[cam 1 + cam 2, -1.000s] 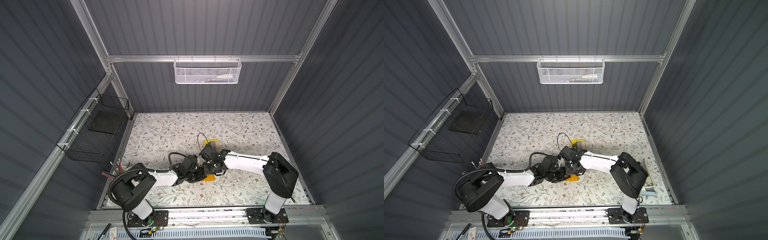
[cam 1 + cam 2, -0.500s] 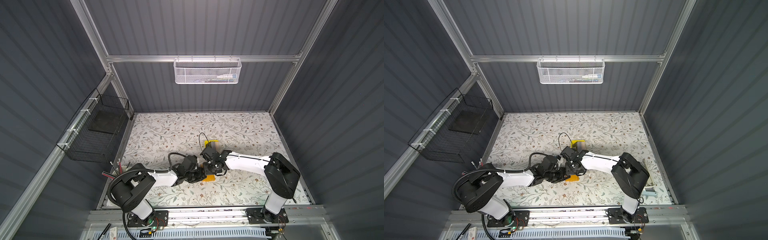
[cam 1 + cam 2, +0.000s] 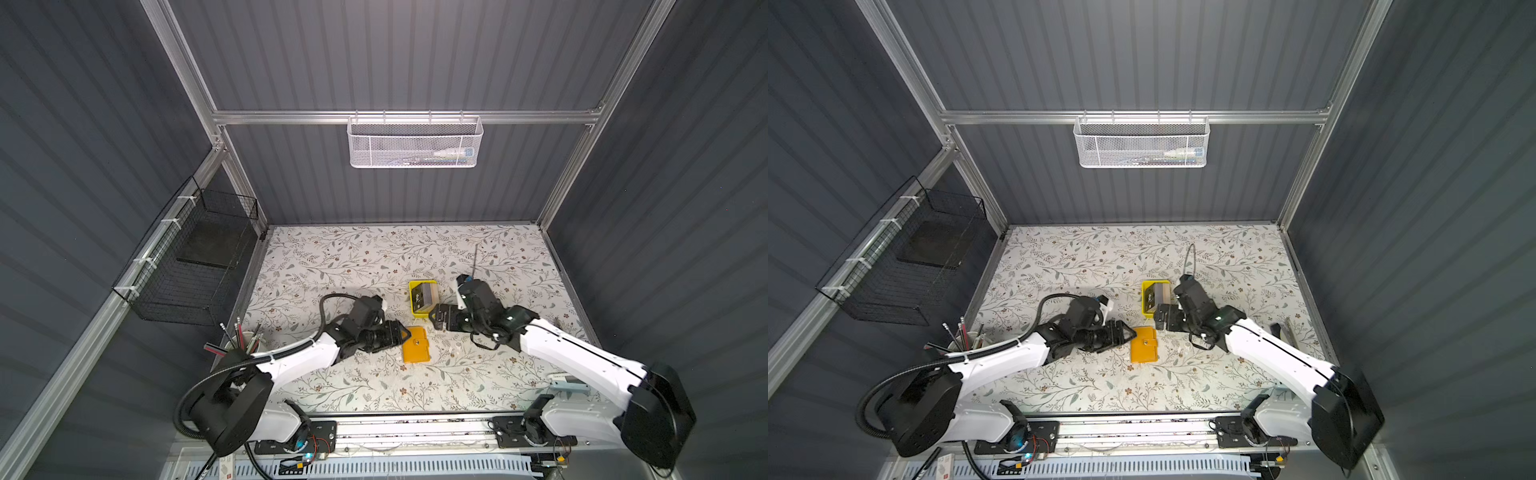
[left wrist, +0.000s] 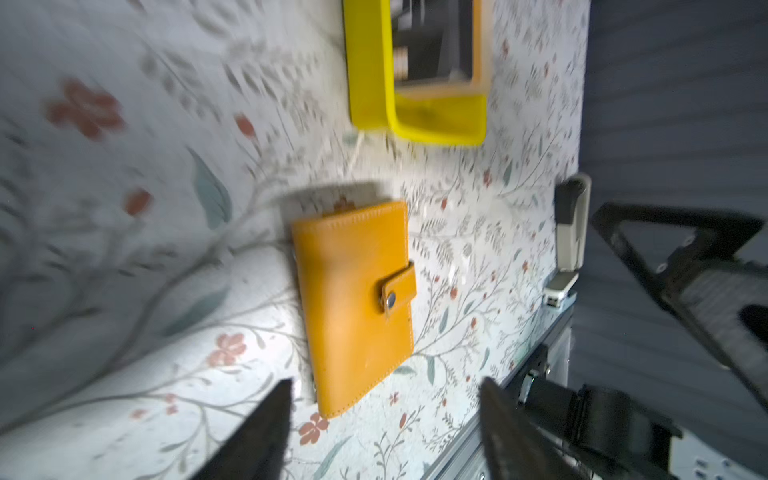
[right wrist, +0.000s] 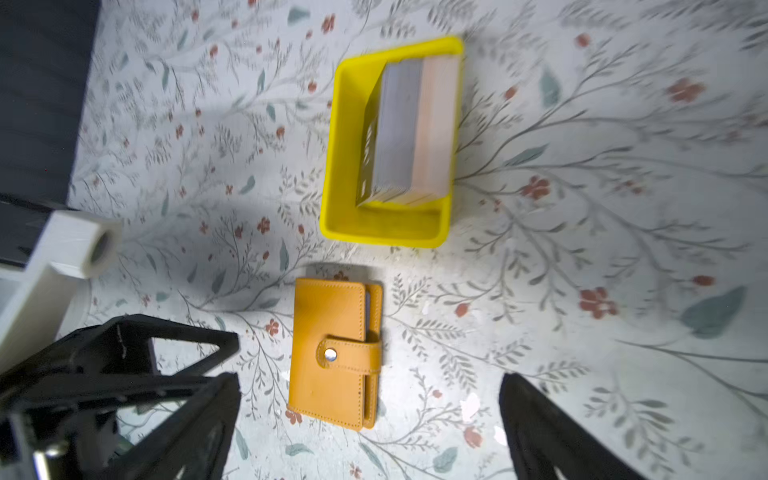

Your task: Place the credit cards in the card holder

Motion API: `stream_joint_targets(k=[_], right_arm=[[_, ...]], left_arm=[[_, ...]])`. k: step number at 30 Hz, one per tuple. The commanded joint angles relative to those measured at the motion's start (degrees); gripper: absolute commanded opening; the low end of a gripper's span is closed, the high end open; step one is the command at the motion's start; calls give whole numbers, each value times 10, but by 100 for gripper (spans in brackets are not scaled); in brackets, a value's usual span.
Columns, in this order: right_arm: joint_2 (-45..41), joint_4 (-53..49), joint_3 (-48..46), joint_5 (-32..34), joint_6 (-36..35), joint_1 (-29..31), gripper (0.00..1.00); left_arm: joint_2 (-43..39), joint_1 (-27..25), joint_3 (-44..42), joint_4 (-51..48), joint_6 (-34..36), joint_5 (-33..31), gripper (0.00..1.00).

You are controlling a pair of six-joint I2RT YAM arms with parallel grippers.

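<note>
Mustard leather card holder [image 5: 334, 353] lies snapped shut on the floral table [image 5: 582, 216].
The left gripper [image 4: 384, 386] and right gripper [image 5: 370, 380] gape wide, empty; grey-beige plastic credit cards [image 5: 409, 137] stand in a bright-yellow tray [image 5: 344, 166].

The holder [image 5: 324, 316] looks like matt stitched leather with a shiny metal snap [image 5: 330, 354]; the tray [image 5: 382, 226] is smooth yellow plastic.

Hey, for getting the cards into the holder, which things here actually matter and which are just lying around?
For the job:
- card holder, snapped shut
- credit cards, stacked in the yellow tray

Lying about:
- pencil cup
- grey stapler-like tool
- white mesh basket
- black wire basket
</note>
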Motion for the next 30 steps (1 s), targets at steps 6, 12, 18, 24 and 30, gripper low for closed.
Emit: stream_joint_targets(k=[6, 12, 18, 24, 30], right_arm=[[-119, 97, -87, 104, -123, -150, 99], [-84, 226, -152, 116, -186, -276, 99], [-13, 404, -193, 140, -272, -331, 99], [65, 541, -228, 147, -310, -347, 99], [120, 676, -255, 102, -331, -350, 99]], left_arm=[[-19, 161, 59, -141, 187, -70, 100], [12, 268, 42, -79, 301, -153, 100], [51, 336, 21, 13, 383, -216, 100], [66, 352, -71, 206, 476, -246, 100], [98, 359, -108, 359, 502, -210, 100]])
